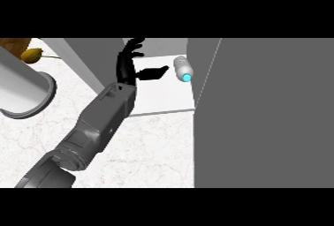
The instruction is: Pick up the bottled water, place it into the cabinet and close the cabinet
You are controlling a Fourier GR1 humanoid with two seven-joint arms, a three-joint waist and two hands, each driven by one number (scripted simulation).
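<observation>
A pale marble counter [150, 150] runs under me, and nearest to me my left forearm [98, 128] crosses it, reaching up and away toward the cabinet. To the right of my arm stands the broad grey cabinet door [267, 114], swung open toward me and blocking everything beyond it on that side. Well off to the left of my arm sits a large white cylinder [26, 95], with a yellow-brown fruit-like thing [31, 54] just past it.

Farther out, my left hand [130, 66] hangs over the white cabinet shelf [160, 95], fingers spread and straight, thumb sticking out to the right, nothing in its hold. Just right of the thumb tip, apart from it, the bottled water [183, 69] lies on its side on the shelf, blue cap pointing toward me, close against the door's edge. My right hand does not show.

I judge the bottle already placed and let go, so the placing step is at its end. Next I must draw the hand clear of the shelf without nudging the bottle, then get round to the door's outer face and push it shut
</observation>
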